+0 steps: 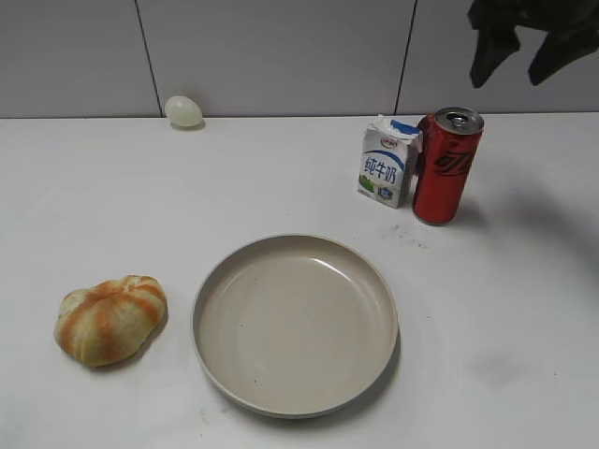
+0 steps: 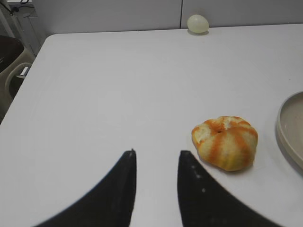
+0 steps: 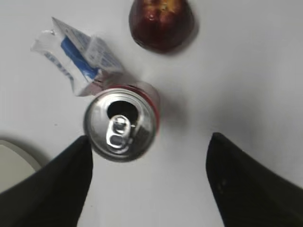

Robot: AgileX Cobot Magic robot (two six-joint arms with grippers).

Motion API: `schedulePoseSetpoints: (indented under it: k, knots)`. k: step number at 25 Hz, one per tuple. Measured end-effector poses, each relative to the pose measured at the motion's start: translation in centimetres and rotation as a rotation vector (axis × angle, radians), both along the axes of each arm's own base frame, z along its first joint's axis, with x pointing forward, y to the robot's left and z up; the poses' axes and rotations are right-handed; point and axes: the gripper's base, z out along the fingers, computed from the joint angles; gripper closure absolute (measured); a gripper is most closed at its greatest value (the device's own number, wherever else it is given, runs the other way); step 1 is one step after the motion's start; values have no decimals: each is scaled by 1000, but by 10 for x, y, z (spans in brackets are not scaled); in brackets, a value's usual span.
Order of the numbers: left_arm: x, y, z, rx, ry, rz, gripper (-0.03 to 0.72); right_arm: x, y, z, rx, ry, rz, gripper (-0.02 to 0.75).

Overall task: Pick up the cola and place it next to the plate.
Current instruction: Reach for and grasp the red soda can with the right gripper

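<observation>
The cola [image 1: 445, 168] is a tall red can with a silver top, upright at the back right beside the milk carton. The right wrist view looks down on its top [image 3: 120, 125]. The beige plate [image 1: 296, 323] lies in front of it at the table's middle; its rim shows in the left wrist view [image 2: 289, 127] and the right wrist view [image 3: 12, 163]. My right gripper [image 1: 522, 54] hangs open and empty high above and to the right of the can; in its wrist view the jaws [image 3: 149, 142] are spread wide. My left gripper [image 2: 156, 153] is open and empty over bare table.
A white-and-blue milk carton [image 1: 387, 162] touches the can's left side. A dark red fruit [image 3: 161, 21] lies behind the can. An orange-striped bun [image 1: 110, 318] sits left of the plate. A pale egg [image 1: 183, 110] rests by the back wall.
</observation>
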Motion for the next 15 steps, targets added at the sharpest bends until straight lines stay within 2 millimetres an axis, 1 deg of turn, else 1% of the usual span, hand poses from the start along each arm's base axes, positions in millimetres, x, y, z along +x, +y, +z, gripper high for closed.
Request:
schedulePoseSetpoints:
  k: [2,4,8,12,15]
  knots:
    - [0,0,0,0,0,0,452,4,14,-7,-2,7,20,143]
    - [0,0,0,0,0,0,452,6,24,-12,0,15,30,143]
    - [0,0,0,0,0,0,452,9,25,-20,-6,31,22,143]
    - [0,0,0,0,0,0,452,11,25,-21,-10,17,21,142]
    - [0,0,0,0,0,0,452,13,26,-22,-3,6,21,98]
